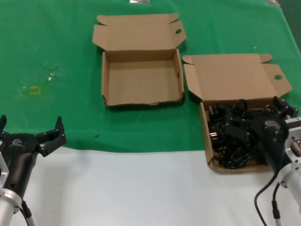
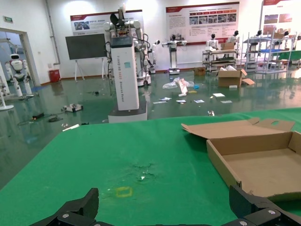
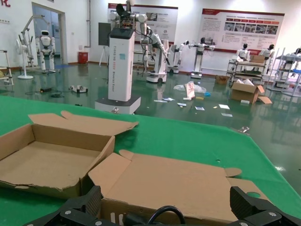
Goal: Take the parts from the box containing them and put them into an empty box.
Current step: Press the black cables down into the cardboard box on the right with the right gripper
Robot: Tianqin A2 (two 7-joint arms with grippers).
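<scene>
The left pincer [image 1: 32, 134], fingers spread with nothing between them, hovers over the white worktop [image 1: 141, 188] edge, well left of the empty box [image 1: 142, 77]. Two cardboard trays lie on the green cloth [image 1: 51, 56]; the empty box lies open, lid flap back. Just right of it, the box containing them [image 1: 235, 80] holds a tangle of parts [image 1: 230, 139], too knotted to count. The right pincer [image 1: 286, 107], spread, is over that tangle. Behind are humanoid robots and a glossy floor.
</scene>
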